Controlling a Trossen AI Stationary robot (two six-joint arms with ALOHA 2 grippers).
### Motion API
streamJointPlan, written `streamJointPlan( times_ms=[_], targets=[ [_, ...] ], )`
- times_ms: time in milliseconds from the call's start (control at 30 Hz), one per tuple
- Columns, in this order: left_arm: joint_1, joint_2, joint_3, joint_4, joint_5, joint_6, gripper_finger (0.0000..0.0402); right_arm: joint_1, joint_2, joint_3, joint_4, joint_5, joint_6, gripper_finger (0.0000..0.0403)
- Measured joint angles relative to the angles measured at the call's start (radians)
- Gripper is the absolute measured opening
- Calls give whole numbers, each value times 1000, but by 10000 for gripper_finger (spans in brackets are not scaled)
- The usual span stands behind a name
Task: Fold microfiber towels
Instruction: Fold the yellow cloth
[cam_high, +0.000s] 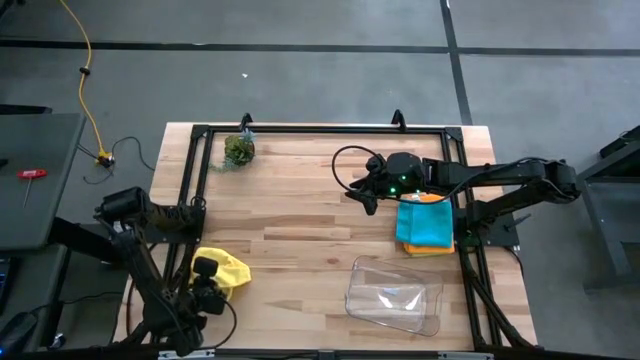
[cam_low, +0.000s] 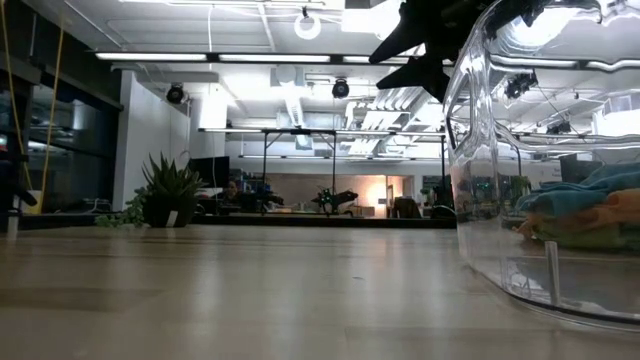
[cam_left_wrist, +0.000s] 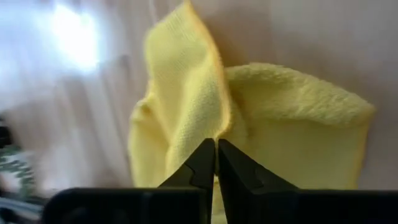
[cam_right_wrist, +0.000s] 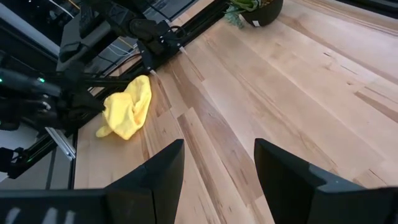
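Lying crumpled at the table's near left corner, the yellow towel sits directly under the left gripper, whose fingers are pressed together on a raised fold of it. The right gripper, fingers apart and empty, hangs well away beside the folded stack, so the left arm is clearly the nearer one.

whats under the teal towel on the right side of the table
In the high view the teal towel lies on top of an orange towel, whose edges show at two sides. Whether more towels sit under these is hidden. The right gripper, open, hovers beside the stack.
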Motion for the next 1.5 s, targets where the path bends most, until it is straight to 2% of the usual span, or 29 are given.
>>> streamJointPlan(
  times_ms=[133, 267, 400, 500, 633, 767, 833, 933, 1033, 1133, 1300, 1500],
  targets=[
    [47, -78, 40, -97, -46, 14, 6, 0, 0, 0, 1, 0, -1, 184],
    [145, -220, 55, -151, -161, 36, 3, 0, 0, 0, 3, 0, -2, 184],
    [318, -345, 55, -152, -288, 170, 2, 0, 0, 0, 4, 0, -3, 184],
    [489, -403, 55, -124, -373, 341, 1, 0, 0, 0, 5, -1, -3, 184],
    [753, -437, 54, 33, -432, 673, 1, 0, 0, 0, 10, -2, -17, 184],
    [997, -445, 64, 320, -393, 1054, 0, 1, 0, 0, 20, -5, -30, 184],
    [1073, -445, 105, 432, -356, 1173, 0, 1, 0, 0, 23, -5, -30, 184],
    [1117, -447, 202, 530, -297, 1249, 0, 1, 0, 0, 24, -5, -37, 184],
    [1120, -463, 272, 565, -220, 1239, 0, 1, 0, 0, 24, -5, -37, 184],
    [1109, -477, 264, 572, -169, 1157, 0, 1, 0, 0, 25, -5, -43, 184],
    [1085, -461, 124, 567, -160, 968, 0, 1, 0, 0, 30, -5, -44, 184],
    [1051, -426, -101, 615, -149, 634, 0, 1, 2, 0, 12, -4, -38, 184]
  ],
)
